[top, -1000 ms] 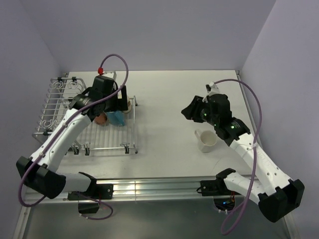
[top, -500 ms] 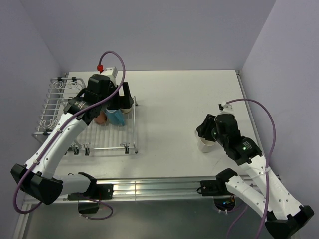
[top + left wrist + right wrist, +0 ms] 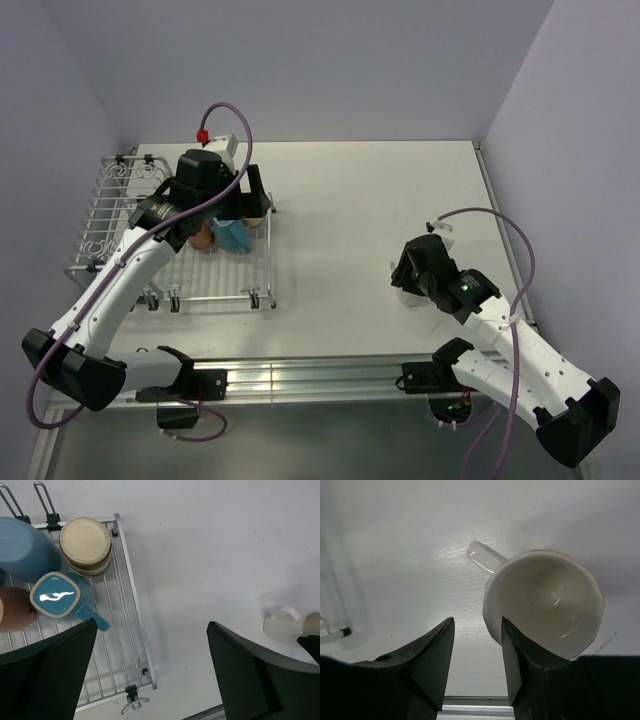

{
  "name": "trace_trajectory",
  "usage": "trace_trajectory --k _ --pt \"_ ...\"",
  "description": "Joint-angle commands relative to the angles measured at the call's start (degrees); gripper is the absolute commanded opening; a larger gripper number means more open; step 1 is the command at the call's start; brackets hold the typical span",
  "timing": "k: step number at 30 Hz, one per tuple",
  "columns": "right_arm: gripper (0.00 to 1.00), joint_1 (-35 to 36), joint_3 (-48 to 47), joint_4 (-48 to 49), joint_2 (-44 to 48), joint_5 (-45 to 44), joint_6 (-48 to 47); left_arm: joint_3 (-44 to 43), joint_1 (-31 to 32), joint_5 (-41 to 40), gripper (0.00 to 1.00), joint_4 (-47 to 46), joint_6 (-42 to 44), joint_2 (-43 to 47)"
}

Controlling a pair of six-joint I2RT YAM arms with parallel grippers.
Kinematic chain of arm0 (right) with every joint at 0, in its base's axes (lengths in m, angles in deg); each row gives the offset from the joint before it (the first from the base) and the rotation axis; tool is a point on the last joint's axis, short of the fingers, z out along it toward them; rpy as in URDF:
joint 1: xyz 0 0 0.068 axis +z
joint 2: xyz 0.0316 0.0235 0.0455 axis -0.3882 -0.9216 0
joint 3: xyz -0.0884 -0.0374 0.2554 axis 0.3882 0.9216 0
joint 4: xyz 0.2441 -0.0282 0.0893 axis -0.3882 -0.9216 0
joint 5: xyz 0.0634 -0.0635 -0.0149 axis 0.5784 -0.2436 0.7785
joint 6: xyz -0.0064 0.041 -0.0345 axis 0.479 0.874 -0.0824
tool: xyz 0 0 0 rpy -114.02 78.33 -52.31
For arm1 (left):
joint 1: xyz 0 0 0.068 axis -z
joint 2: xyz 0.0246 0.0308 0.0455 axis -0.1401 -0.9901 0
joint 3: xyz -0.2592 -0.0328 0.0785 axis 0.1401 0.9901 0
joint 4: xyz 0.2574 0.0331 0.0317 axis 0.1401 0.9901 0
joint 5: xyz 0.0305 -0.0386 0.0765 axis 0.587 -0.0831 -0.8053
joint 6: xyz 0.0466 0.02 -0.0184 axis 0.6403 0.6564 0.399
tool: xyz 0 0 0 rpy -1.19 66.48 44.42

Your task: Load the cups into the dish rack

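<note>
Two arms at work: the left reaches over the dish rack [image 3: 105, 210], left gripper [image 3: 152, 630] spread wide above cups [image 3: 60, 597] stowed there. The right folds down to the table [image 3: 340, 200], right gripper [image 3: 477, 622] half-open at the upright cream-white mug [image 3: 545, 600]'s rim.

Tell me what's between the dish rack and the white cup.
Only bare table lies between rack and cup; the left wrist view shows it.

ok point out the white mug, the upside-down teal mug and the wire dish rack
cream-white ceramic mug [image 3: 550, 600]: right wrist view, inside of its bowl
upside-down teal glazed mug [image 3: 55, 594]: left wrist view, upturned base
silver wire dish rack [image 3: 132, 592]: left wrist view, long side rail
</note>
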Motion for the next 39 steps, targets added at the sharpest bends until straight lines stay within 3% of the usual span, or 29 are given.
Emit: trace_trajectory --k 1,10,18,25,26,33,39 --pt "0.5 1.2 1.9 -0.6 0.1 -2.5 3.9 -0.2 0.2 1.5 0.99 -2.8 0.0 0.2" --pt "0.5 1.6 4.5 2.7 -4.0 -3.8 4.4 0.5 0.4 1.8 0.98 -3.8 0.1 -1.3" --pt "0.42 1.6 3.8 3.5 -7.4 -4.7 4.1 2.0 0.4 1.8 0.97 -4.0 0.1 -0.7" --pt "0.11 1.6 3.6 4.3 -8.7 -3.2 2.7 2.9 0.4 1.8 0.96 -4.4 0.0 0.1" --pt "0.01 1.6 3.5 4.6 -8.9 -3.0 2.1 3.0 0.3 1.8 0.97 -4.5 -0.1 0.3" --pt "0.0 1.8 -0.2 8.0 -9.9 2.9 -2.0 3.4 0.3 3.6 0.97 -4.9 0.0 1.9" --pt "0.0 1.7 -8.8 12.7 -12.2 13.9 -4.3 4.4 0.3 6.3 0.99 -7.5 0.7 5.3"
